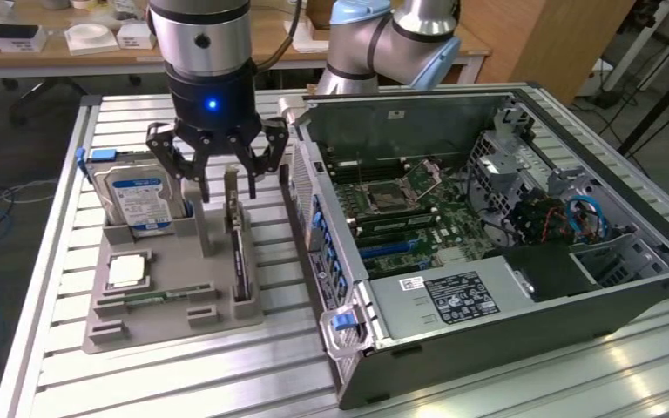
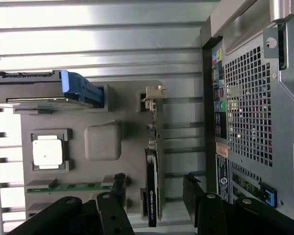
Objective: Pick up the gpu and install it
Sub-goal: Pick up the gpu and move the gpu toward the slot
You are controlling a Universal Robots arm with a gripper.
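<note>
Right now your gripper (image 1: pixel 220 177) hangs spread wide, a finger on each side of the gpu (image 1: pixel 238 252), which stands on edge in the gray tray (image 1: pixel 160 335) on the worktop (image 1: pixel 50 261). It is probably light, stiff and fragile, so pinch its flat faces near the top edge. You have one gpu, one hard drive (image 1: pixel 137 202) and one memory stick (image 1: pixel 154 297).

gpu (image 1: pixel 238 252) lower edge hidden in tray (image 1: pixel 160 326)
</note>
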